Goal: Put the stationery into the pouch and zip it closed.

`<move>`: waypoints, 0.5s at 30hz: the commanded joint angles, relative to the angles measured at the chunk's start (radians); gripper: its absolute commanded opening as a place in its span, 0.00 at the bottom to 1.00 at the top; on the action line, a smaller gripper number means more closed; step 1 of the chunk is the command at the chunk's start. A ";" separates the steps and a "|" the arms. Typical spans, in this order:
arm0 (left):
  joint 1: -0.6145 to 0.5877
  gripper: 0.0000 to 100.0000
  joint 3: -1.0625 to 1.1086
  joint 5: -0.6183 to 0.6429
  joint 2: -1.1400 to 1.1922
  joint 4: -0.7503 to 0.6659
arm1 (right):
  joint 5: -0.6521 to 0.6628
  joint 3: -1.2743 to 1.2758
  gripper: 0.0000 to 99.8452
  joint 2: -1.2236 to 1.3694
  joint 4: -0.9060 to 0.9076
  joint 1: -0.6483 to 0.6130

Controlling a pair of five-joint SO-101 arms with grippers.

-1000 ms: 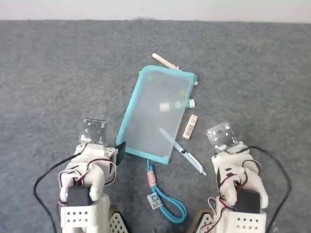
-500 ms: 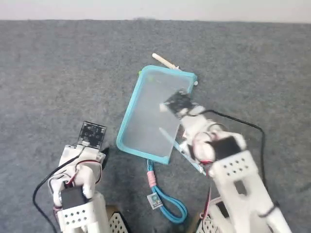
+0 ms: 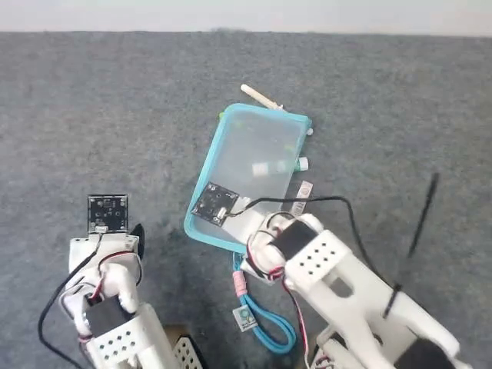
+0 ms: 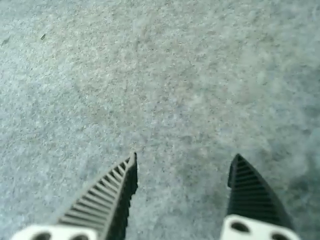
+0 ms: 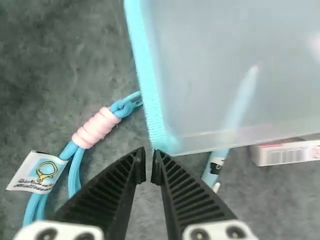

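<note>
Pouch [image 3: 257,146] is laid flat; a pen [image 5: 239,97] is seen through its wall, inside or beneath untold. Right gripper [image 5: 148,167] is clenched empty at its corner, left gripper [image 4: 182,172] spread.

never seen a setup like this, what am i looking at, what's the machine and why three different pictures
These are two small robot arms at a table covered in grey carpet. The wide picture looks down from above. The other two come from a camera on each arm's wrist, so each shows that arm's own pincers.

On the carpet lies a see-through pouch with a blue edge and a blue strap. Beside it are a pen tucked partly under it, an eraser and a white stick.

The left gripper is open over bare carpet. The right gripper is shut, just off the pouch's corner. Neither holds anything.
</note>
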 commanded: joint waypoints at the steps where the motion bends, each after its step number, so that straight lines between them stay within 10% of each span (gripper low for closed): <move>1: -0.005 0.28 -0.008 0.012 -0.026 -0.034 | -0.015 -0.060 0.05 0.036 -0.022 -0.016; 15: -0.003 0.28 -0.008 0.012 -0.026 -0.025 | -0.015 -0.051 0.05 0.101 -0.048 -0.015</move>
